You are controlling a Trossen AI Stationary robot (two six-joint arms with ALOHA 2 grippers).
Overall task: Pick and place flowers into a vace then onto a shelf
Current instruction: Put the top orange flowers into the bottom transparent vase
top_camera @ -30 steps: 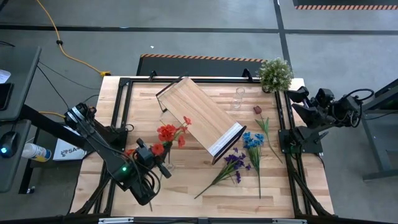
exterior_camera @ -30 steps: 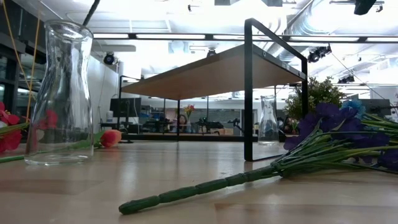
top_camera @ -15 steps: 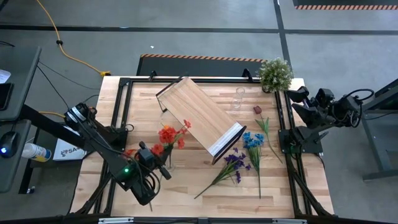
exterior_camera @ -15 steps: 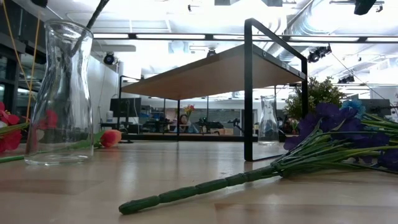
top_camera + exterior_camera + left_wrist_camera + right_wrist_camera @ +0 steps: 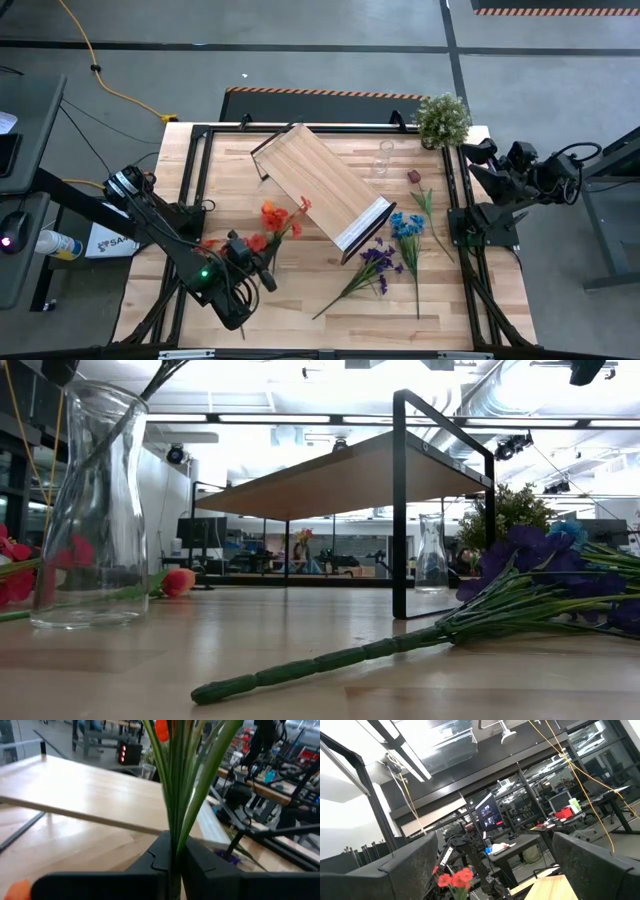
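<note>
My left gripper point(image 5: 256, 266) is shut on a bunch of flowers with red and orange blooms point(image 5: 273, 216) and thin green stalks point(image 5: 176, 795). It hovers over the clear glass vase point(image 5: 90, 510) near the table's near-left part. The stalks' lower ends point(image 5: 152, 378) reach into the vase's mouth. In the high view the gripper mostly hides the vase. The light-wood shelf point(image 5: 322, 190) stands on its dark frame mid-table. Purple point(image 5: 378, 260), blue point(image 5: 407, 224) and maroon point(image 5: 414, 176) flowers lie flat on the table. My right gripper point(image 5: 495, 870) is open, parked past the table's right edge. My left gripper pinches several green stalks point(image 5: 174, 836) together between its two fingers, which lie across them, low on the stalks. The bunch is lifted, slanting up with its blooms point(image 5: 162, 729) toward the shelf. The stalks' lower ends hang below the fingers into the vase's neck point(image 5: 110, 435).
More red blooms point(image 5: 15, 575) and an orange bud point(image 5: 178, 582) lie beside the vase. A second small glass vase point(image 5: 384, 156) and a bushy potted plant point(image 5: 442, 118) stand near the far edge. A long green stalk point(image 5: 330, 660) lies across the near table.
My left gripper has moved down and slightly toward the near edge, carrying the bunch; the blooms have moved with it. The stalk ends have gone into the vase's mouth. The vase has shifted a little and now leans.
</note>
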